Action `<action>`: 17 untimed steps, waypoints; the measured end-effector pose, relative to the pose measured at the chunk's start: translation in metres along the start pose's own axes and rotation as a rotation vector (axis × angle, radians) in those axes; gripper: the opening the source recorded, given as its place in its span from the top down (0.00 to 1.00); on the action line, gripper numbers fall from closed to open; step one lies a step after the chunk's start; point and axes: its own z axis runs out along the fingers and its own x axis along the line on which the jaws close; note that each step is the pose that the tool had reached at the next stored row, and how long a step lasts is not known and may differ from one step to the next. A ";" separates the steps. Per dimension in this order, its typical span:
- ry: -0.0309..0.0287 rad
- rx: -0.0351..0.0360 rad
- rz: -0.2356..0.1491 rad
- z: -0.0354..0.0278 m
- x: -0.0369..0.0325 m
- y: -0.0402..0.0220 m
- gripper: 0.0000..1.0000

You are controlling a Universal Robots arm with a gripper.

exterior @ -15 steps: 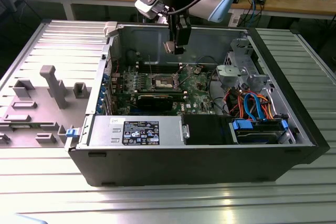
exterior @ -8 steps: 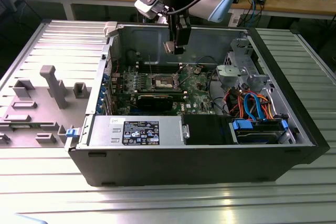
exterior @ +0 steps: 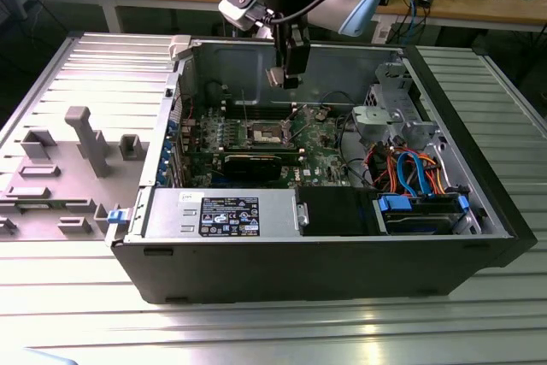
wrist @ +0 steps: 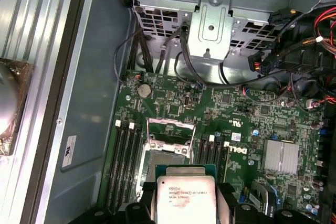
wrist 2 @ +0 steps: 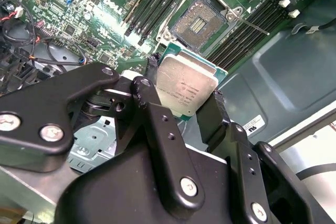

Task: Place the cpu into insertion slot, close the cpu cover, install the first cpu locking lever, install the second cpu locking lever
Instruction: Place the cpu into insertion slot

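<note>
ribbed metal bench (exterior: pixel 77 49) carries grey fixtures (exterior: pixel 88 138) at nine o'clock in the exterior view and an open case (exterior: pixel 325 271) at centre, with a black printed label (exterior: pixel 229 215) on its power supply (exterior: pixel 171 211). arm (exterior: pixel 342 2) reaches down from twelve o'clock. gripper (exterior: pixel 285 80) hangs above the board (exterior: pixel 320 138), fingers (wrist 2: pixel 210 114) pinching the cpu (wrist 2: pixel 184 90) by its edges. both wrist views show faint print on its metal top, the slot (wrist: pixel 168 161) uncovered below, cover (wrist: pixel 171 123) raised.

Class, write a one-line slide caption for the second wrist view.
The gripper holds the cpu by two opposite edges, clear of the empty insertion slot on the green motherboard.
</note>
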 end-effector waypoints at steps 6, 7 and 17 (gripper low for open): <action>-0.0069 -0.0017 0.084 0.0007 0.0000 0.0000 0.46; -0.0070 -0.0017 0.084 0.0007 0.0000 0.0000 0.46; -0.0072 -0.0018 0.086 0.0006 0.0000 0.0000 0.46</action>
